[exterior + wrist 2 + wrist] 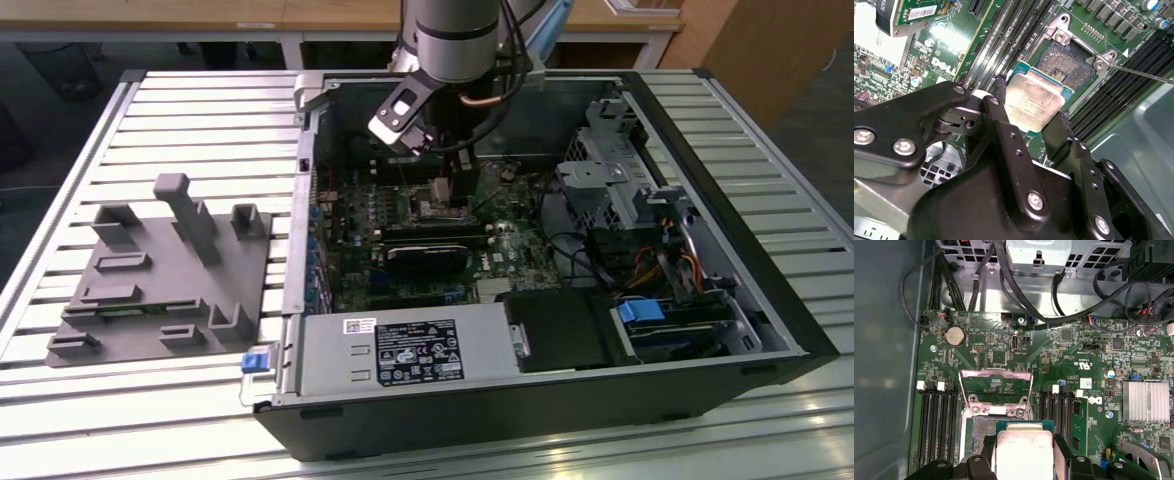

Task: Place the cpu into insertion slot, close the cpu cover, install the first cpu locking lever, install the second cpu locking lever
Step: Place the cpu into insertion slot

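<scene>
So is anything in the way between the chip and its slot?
Nothing visible. The gripper holds the cpu close to the bare insertion slot, and the cpu cover is flipped open.

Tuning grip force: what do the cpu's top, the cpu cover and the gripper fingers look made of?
cpu: top looks like metal, matte silver-beige with a dull sheen; the green edge suggests circuit-board laminate.
cpu cover: thin bright metal, likely steel, glinting.
fingers: matte black, plastic or coated metal, can't tell which.

Silver-beige cpu [1035,104], green-edged; black hand [1029,120]
</scene>
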### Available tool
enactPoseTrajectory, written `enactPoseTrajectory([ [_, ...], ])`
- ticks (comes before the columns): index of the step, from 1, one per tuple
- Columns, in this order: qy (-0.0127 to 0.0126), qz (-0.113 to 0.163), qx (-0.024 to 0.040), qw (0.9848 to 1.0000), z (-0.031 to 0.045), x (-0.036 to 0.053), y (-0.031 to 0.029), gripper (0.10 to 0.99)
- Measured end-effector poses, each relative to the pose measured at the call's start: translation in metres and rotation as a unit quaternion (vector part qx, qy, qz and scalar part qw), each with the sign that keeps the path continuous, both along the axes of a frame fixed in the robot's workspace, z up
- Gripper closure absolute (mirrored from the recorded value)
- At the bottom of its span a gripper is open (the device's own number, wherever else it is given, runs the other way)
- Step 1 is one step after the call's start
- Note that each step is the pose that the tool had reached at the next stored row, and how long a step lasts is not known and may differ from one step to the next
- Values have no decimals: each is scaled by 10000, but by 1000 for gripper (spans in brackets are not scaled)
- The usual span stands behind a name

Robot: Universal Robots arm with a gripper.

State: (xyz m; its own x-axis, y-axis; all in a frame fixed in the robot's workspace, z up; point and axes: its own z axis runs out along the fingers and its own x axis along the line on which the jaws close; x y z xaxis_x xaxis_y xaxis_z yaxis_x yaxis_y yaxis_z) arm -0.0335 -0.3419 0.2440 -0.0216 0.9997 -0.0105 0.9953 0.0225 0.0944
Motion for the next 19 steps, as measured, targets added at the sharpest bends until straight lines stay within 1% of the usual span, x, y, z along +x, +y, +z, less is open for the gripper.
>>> enactPoseTrajectory([
  [10,0,0,-2,10000,-24,0,12,545],
  [16,0,-9,-4,10000,-62,-1,66,545],
  [19,0,-9,-3,10000,-76,-1,73,545],
])
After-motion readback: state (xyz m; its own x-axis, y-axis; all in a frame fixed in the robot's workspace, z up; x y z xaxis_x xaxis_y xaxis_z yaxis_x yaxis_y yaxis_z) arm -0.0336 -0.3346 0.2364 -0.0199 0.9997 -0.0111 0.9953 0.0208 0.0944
